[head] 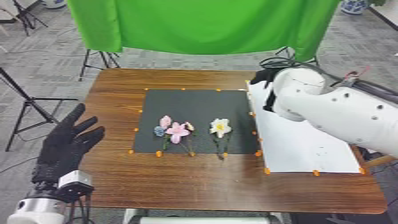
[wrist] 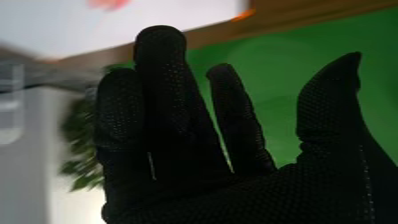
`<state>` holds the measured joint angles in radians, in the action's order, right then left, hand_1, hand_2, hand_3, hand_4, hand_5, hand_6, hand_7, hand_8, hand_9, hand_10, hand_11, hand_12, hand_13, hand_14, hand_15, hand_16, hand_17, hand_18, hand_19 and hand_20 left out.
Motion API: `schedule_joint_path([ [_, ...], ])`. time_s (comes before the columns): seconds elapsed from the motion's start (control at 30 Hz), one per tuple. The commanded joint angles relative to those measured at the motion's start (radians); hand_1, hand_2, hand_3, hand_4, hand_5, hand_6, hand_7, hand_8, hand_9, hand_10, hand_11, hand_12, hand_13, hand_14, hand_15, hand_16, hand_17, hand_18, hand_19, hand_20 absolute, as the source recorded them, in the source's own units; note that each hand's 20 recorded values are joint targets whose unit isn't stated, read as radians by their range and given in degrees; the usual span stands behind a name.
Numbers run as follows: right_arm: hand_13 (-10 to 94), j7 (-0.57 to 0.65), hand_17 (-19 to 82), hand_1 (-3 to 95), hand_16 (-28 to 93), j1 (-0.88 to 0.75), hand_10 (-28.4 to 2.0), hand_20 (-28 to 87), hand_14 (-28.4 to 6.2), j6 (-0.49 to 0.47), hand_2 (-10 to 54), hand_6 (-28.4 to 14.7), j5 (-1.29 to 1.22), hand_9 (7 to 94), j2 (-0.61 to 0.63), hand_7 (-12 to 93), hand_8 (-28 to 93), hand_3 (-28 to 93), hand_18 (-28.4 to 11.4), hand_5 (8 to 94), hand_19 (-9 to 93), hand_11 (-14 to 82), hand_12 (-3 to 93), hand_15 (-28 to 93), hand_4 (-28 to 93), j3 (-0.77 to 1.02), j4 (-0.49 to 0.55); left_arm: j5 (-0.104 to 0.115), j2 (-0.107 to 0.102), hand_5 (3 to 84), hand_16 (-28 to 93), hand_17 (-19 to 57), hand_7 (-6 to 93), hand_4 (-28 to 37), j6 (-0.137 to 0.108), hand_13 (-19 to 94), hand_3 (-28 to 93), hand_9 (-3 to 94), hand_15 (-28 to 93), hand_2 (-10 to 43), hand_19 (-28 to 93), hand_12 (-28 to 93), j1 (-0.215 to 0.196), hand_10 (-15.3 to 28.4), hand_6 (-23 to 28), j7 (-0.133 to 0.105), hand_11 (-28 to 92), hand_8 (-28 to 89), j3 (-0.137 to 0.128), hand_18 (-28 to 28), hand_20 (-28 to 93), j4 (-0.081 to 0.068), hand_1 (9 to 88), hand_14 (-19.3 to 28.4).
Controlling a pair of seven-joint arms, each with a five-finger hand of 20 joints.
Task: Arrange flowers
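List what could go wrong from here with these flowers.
The large pink flower and the blue one lie bunched, so picking one might drag the other. The right arm extends over the white sheet and could shift it if lowered. The thin stems might slip from gloved fingers.

No lettering, numbers, labels or signs can be read.
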<state>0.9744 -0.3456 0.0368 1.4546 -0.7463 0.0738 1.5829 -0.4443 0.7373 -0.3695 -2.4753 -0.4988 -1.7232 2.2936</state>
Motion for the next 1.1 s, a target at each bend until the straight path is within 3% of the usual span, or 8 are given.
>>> schedule_joint_path([
  [0.03, 63, 0.035, 44, 17.4, 11, -0.034, -21.6, 10, -16.5, -0.064, 11.5, -5.7, 0.003, 53.8, 0.036, 10, -9, 79, -18.1, 47.1, 93, 12.9, 14.7, 67, -24, 0.036, -0.053, -0.004, 0.016, 30.7, -12, -6.1, 7.1, -20.2, 0.013, 20, 63, 26.9, 57, 6.9, 56, 12, 0.007, 18.4, 7.0, -0.005, 25, -7, 0.005, 28.4, -3, -0.006, 29.5, 27.7],
  [0.17, 63, 0.013, 44, 16.9, 10, -0.090, -22.2, 10, -16.8, -0.109, 11.2, -4.6, -0.004, 52.1, 0.003, 9, -9, 79, -18.2, 45.7, 93, 11.3, 14.4, 67, -24, 0.099, -0.098, 0.013, 0.002, 30.7, -12, -6.2, 7.2, -20.4, 0.004, 20, 63, 26.9, 57, 6.7, 56, 12, -0.009, 18.4, 6.9, -0.036, 25, -7, 0.002, 28.4, -3, -0.005, 29.2, 27.7],
  [0.3, 63, 0.015, 44, 16.0, 10, -0.123, -22.4, 11, -17.0, -0.194, 10.9, -3.0, -0.014, 49.5, -0.020, 9, -9, 80, -18.3, 41.8, 93, 8.9, 14.1, 67, -23, 0.154, -0.137, -0.003, 0.017, 30.7, -12, -6.2, 7.1, -20.5, 0.021, 20, 63, 27.0, 57, 6.8, 56, 12, 0.008, 18.5, 6.9, -0.019, 25, -7, 0.009, 28.4, -3, -0.011, 29.2, 27.7],
  [0.33, 63, 0.018, 44, 15.7, 10, -0.132, -22.4, 11, -17.0, -0.204, 10.8, -2.4, -0.022, 48.7, -0.016, 8, -9, 80, -18.4, 40.4, 93, 8.4, 14.1, 67, -23, 0.165, -0.139, -0.016, 0.029, 30.6, -12, -6.2, 7.0, -20.4, 0.032, 20, 63, 27.0, 57, 6.8, 56, 12, 0.024, 18.5, 6.9, 0.002, 25, -7, 0.009, 28.4, -3, -0.016, 29.2, 27.7],
  [0.4, 63, 0.020, 44, 15.3, 10, -0.147, -22.5, 12, -17.2, -0.214, 10.6, -1.1, -0.026, 47.6, -0.028, 8, -9, 80, -18.5, 38.4, 93, 7.3, 13.9, 68, -23, 0.188, -0.156, -0.010, 0.021, 30.6, -12, -6.2, 7.0, -20.4, 0.027, 20, 63, 26.9, 57, 6.8, 56, 12, 0.019, 18.5, 6.9, -0.008, 25, -7, 0.009, 28.4, -3, -0.015, 29.2, 27.7],
  [0.8, 63, 0.032, 44, 15.4, 9, -0.188, -22.0, 13, -17.2, -0.249, 10.1, 0.9, -0.036, 47.0, -0.030, 9, -10, 81, -19.2, 33.9, 93, 6.6, 14.3, 68, -23, 0.215, -0.187, -0.034, 0.058, 30.6, -12, -6.2, 6.9, -20.5, 0.049, 20, 63, 27.0, 57, 6.6, 56, 12, 0.022, 18.3, 6.8, 0.016, 25, -7, -0.001, 28.4, -3, -0.019, 29.2, 27.7],
  [0.83, 63, 0.038, 44, 15.5, 9, -0.195, -21.6, 13, -17.2, -0.249, 10.0, 0.7, -0.040, 47.0, -0.022, 9, -10, 81, -19.3, 34.2, 93, 6.6, 14.3, 69, -23, 0.220, -0.182, -0.053, 0.079, 30.6, -12, -6.2, 7.0, -20.5, 0.063, 20, 63, 27.0, 57, 6.6, 56, 12, 0.035, 18.4, 6.8, 0.043, 25, -7, -0.004, 28.4, -3, -0.023, 29.2, 27.7],
  [1.1, 65, 0.011, 44, 23.0, 9, -0.192, -16.3, 12, -15.5, -0.216, 6.2, -1.2, 0.002, 49.9, -0.023, 11, -10, 80, -19.1, 42.6, 93, 7.8, 14.3, 68, -24, 0.183, -0.179, -0.073, 0.116, 30.7, -12, -6.0, 7.0, -20.4, 0.105, 21, 63, 27.5, 57, 6.5, 56, 12, 0.021, 18.7, 6.8, 0.077, 25, -7, -0.038, 28.4, -3, -0.022, 29.0, 27.8],
])
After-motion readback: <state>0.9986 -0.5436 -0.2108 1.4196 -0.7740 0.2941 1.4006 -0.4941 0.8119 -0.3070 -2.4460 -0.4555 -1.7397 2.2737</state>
